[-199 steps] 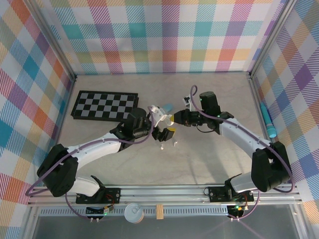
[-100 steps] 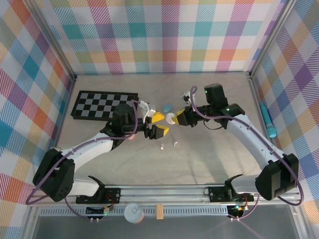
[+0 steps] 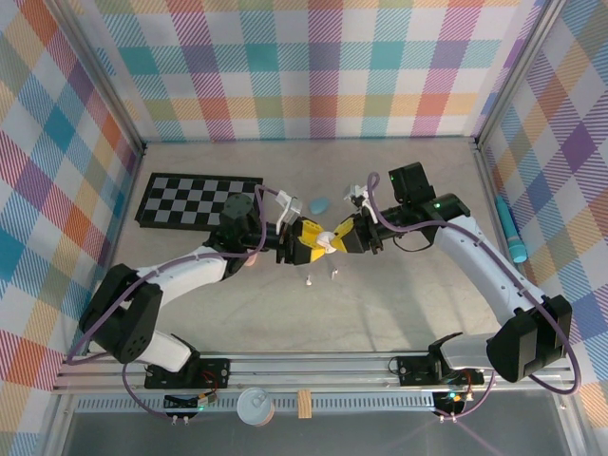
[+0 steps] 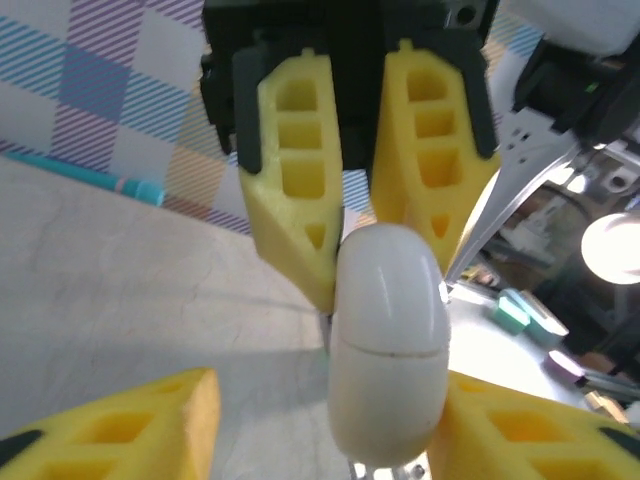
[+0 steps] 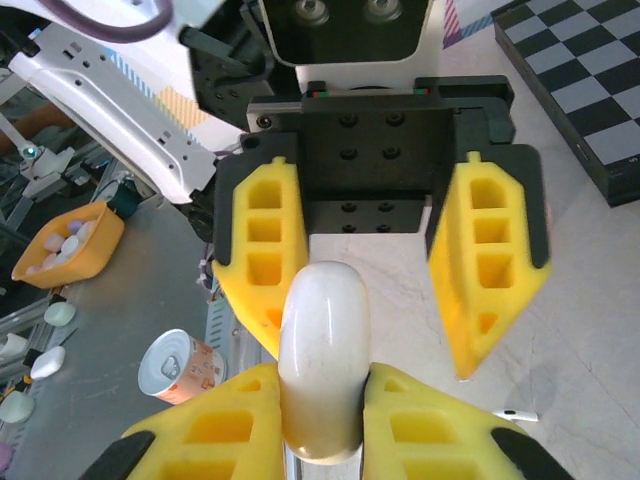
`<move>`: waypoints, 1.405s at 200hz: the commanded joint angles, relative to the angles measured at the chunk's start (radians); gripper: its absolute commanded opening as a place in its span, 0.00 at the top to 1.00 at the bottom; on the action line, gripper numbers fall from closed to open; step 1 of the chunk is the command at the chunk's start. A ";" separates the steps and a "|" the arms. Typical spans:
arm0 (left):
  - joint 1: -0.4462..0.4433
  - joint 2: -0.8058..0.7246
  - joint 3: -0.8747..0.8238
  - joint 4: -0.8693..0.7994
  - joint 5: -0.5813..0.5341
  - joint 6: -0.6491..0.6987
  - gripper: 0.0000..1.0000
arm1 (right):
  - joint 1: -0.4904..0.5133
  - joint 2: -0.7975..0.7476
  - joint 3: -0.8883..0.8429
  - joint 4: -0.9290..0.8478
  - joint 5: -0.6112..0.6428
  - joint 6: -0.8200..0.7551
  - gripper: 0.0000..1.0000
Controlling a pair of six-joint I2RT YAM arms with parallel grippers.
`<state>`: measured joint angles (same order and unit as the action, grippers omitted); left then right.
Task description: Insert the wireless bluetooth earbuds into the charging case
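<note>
Shows a beige table (image 3: pixel 408 304) with a chessboard (image 3: pixel 198 200) at its left rear. Finds the left gripper (image 3: pixel 312 243) and right gripper (image 3: pixel 340 237) nose to nose above mid-table, no longer apart as half a second ago. Catches the right gripper pinched tight on a white charging case (image 5: pixel 322 360), and the left gripper half open around that same case, gripping nothing. Leaves two white earbuds (image 3: pixel 309 282) lying on the table just below, unmoved, outside the case.
</note>
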<state>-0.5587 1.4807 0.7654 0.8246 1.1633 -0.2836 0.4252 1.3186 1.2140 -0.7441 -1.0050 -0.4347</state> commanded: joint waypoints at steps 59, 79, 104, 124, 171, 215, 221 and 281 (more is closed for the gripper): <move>0.000 0.092 -0.028 0.514 0.038 -0.190 0.80 | -0.001 -0.013 0.033 -0.038 -0.017 -0.031 0.82; 0.000 0.095 -0.027 0.507 0.051 -0.191 0.79 | -0.001 -0.019 0.038 -0.038 0.001 -0.026 0.82; 0.000 0.107 -0.028 0.507 0.053 -0.191 0.80 | -0.002 -0.015 0.052 -0.050 0.005 -0.023 0.82; 0.000 0.109 -0.028 0.508 0.052 -0.178 0.84 | -0.001 -0.012 0.059 -0.061 0.007 -0.022 0.81; -0.001 0.098 -0.036 0.507 0.029 -0.142 0.89 | -0.001 -0.045 0.039 0.017 0.106 0.067 0.47; -0.001 0.086 -0.040 0.507 0.029 -0.140 0.90 | -0.002 -0.053 0.022 0.092 0.293 0.147 0.44; -0.001 0.086 -0.043 0.507 0.025 -0.136 0.90 | -0.002 -0.054 0.026 0.112 0.341 0.178 0.44; -0.003 0.023 -0.102 0.374 -0.080 0.101 0.90 | -0.013 -0.094 0.027 0.219 0.435 0.329 0.41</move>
<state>-0.5598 1.5646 0.6792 1.2270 1.1179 -0.3435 0.4187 1.2644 1.2419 -0.6052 -0.6132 -0.1829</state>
